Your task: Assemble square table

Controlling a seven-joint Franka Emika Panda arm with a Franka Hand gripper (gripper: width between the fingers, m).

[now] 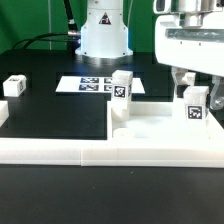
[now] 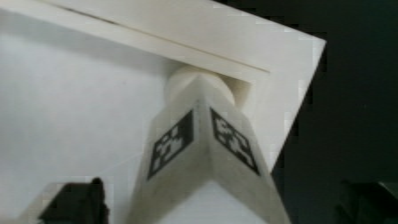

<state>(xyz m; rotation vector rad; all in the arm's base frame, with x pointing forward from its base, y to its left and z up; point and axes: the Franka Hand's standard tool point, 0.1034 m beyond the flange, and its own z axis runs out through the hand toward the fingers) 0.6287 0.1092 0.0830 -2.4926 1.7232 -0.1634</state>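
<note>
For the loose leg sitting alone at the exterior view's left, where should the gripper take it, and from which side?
Probably from straight above, closing across two opposite flat sides of the leg near its middle. It sits alone on the black table, apart from the tabletop, so nothing blocks a descent, and its blocky faces suit a two-sided pinch.

Fingers (image 2: 75, 203) spread wide, pointing straight down.
</note>
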